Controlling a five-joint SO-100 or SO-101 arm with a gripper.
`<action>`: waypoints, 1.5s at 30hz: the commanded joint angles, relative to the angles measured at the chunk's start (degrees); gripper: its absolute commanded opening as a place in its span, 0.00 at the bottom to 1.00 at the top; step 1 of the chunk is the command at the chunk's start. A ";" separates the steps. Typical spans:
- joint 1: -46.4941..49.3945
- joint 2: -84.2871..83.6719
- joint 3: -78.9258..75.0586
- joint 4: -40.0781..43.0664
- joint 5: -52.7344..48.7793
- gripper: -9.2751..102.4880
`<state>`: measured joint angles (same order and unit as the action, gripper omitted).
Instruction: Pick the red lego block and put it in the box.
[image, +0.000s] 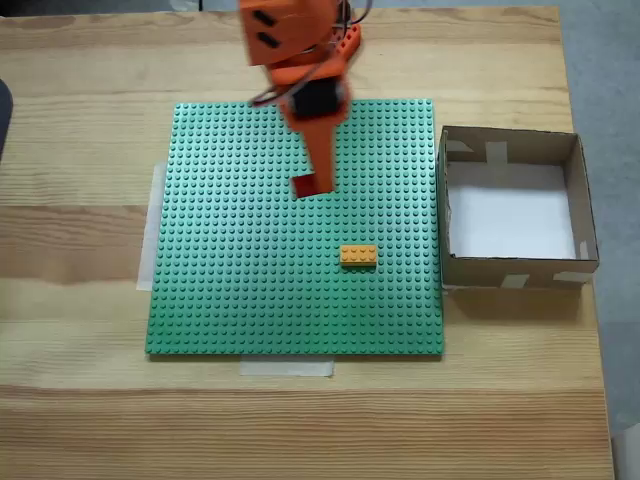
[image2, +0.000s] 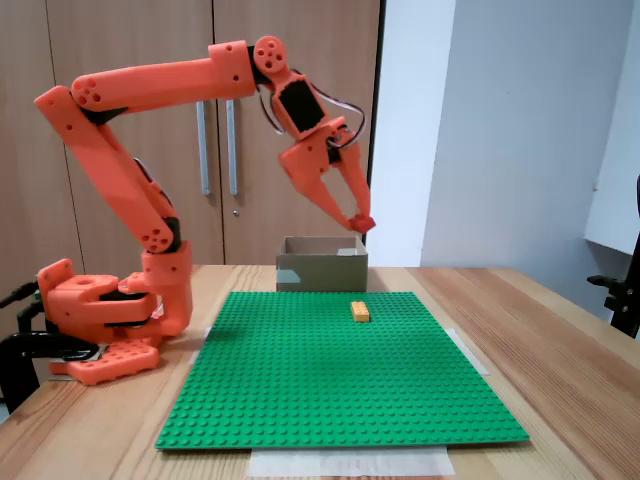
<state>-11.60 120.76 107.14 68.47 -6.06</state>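
Observation:
The red lego block (image: 304, 186) hangs in the air above the green baseplate (image: 240, 280), pinched at the tips of my orange gripper (image: 312, 183). In a fixed view from the side, the gripper (image2: 358, 223) is shut on the block (image2: 363, 224), high over the plate and level with the top of the box (image2: 320, 266) behind it. The box (image: 510, 136), a brown cardboard tray with a white floor, stands off the plate's right edge in a fixed view from above. The block is well to the left of it there.
An orange-yellow brick (image: 358, 256) sits on the baseplate (image2: 330, 390), below and right of the held block in a fixed view from above. The arm's base (image2: 100, 310) stands at the plate's far side. The plate lies taped on a wooden table (image: 80, 240).

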 joint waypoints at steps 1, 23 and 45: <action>-2.72 1.76 -1.14 0.70 0.26 0.08; -25.58 -1.41 -5.54 0.79 6.94 0.08; -35.68 -36.56 -36.83 8.61 8.96 0.08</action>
<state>-47.37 85.52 73.83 77.70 3.69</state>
